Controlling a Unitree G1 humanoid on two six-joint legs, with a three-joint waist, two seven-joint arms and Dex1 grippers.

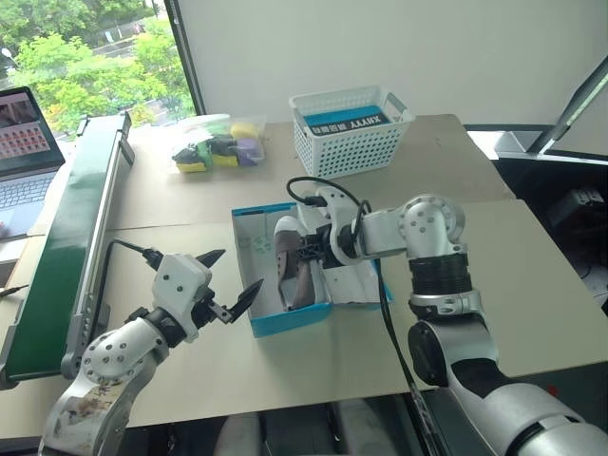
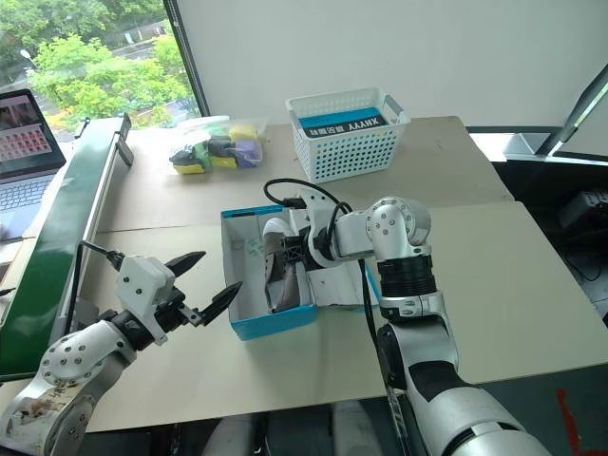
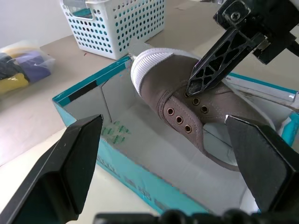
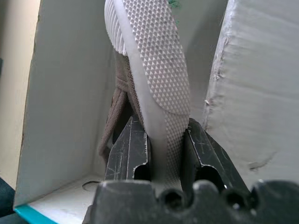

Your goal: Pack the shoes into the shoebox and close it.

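Left eye view: bright blue shoebox [image 1: 285, 321] at frame centre on the tan worktop [image 1: 475, 285], open, white inside, lid [image 1: 356, 283] folded out toward the right. Inside it, one grey-brown shoe [image 1: 293, 266] on its side, white sole facing right, running from the far end of the box toward the near end. Right claw [image 1: 306, 255] reaching in from the right of the frame, clamped on that shoe. Right wrist view: two black fingers [image 4: 125, 149] pinching the textured white sole edge between them, white box walls on either side. Left claw [image 1: 234, 281] at lower left of the frame, just beside the box's near left corner, fingers spread wide apart, holding nothing, not touching the box. Left wrist view: shoe's brass eyelets and ribbed white toe cap visible, one right finger [image 3: 219, 56] pressed on the upper near the eyelets. White lattice basket [image 1: 351, 131] at upper centre of the frame, a dark blue package in it. Clear bag of coloured items [image 1: 214, 144] to its left. Green-belted conveyor [image 1: 81, 237] along the left, laptop [image 1: 24, 157] at far left edge.
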